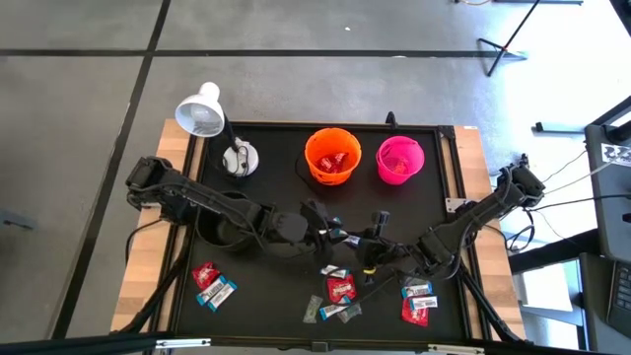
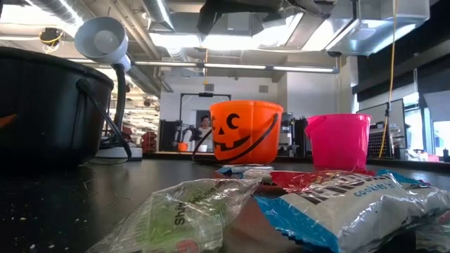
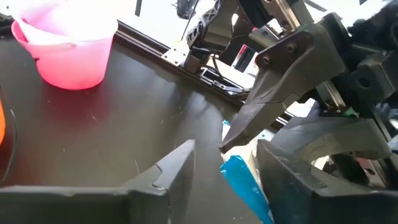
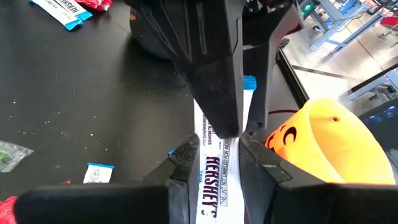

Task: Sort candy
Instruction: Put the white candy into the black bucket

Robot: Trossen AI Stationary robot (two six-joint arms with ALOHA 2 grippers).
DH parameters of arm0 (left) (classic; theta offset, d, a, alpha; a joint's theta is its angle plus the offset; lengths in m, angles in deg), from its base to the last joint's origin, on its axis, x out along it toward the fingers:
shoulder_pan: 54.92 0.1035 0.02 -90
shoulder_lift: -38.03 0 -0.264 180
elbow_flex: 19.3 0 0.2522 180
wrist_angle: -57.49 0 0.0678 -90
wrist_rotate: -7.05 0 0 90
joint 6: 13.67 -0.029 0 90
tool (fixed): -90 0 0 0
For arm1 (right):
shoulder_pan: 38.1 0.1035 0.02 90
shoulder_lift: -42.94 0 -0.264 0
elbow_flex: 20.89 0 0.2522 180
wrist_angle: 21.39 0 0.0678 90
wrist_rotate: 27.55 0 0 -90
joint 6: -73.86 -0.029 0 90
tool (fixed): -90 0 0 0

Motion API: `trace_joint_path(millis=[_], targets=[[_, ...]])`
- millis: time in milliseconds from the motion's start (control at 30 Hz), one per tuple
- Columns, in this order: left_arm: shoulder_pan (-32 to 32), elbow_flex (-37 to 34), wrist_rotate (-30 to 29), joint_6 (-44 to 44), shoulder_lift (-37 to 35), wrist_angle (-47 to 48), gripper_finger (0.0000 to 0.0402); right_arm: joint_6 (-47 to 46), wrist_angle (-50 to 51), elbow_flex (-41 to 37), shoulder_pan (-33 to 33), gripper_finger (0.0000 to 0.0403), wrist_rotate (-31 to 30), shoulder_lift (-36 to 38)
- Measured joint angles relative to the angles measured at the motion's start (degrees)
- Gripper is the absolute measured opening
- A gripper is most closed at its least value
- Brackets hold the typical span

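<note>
Over the middle of the black table (image 1: 266, 148) my right gripper (image 1: 380, 245) is shut on a blue-and-white candy (image 4: 214, 168), a long flat wrapped bar. My left gripper (image 1: 340, 235) faces it from the table's left, open, with its fingers (image 3: 177, 165) standing on either side of the candy's blue far end (image 3: 242, 180). More candy lies on the table in red, blue-and-white and clear wrappers, at the near left (image 1: 212, 284), near middle (image 1: 337, 288) and near right (image 1: 419, 301). My right gripper pinches the bar's long edges (image 4: 214, 158) between its two fingers. The bar sticks out forward past the fingertips and is clear of the table. Its blue free end (image 4: 249, 83) reaches in between the left gripper's fingers. My left gripper: whether a finger touches the wrapper, I cannot tell.
An orange pumpkin bucket (image 1: 331, 155) and a pink bucket (image 1: 399, 160) stand at the far edge. A black bucket (image 1: 222, 229) sits under my left arm. A white lamp (image 1: 202, 110) stands at the far left corner. Wrapped candy (image 2: 337, 204) lies right in front of the low camera.
</note>
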Motion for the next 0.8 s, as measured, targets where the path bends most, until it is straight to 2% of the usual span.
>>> trace_joint_path(millis=[500,700,800], targets=[[-0.26,0.04,-0.26,-3.57,0.00,0.74,0.0015,-0.03,-0.45,-0.02,0.04,0.0086,-2.11,0.00],[-0.24,0.02,0.83,-4.19,-0.03,1.77,0.0010,-0.06,2.46,1.56,0.05,0.0086,1.08,0.02],[-0.22,0.02,0.97,-4.26,-1.42,5.87,0.0012,-0.58,6.40,4.66,0.29,0.0086,1.18,0.02]])
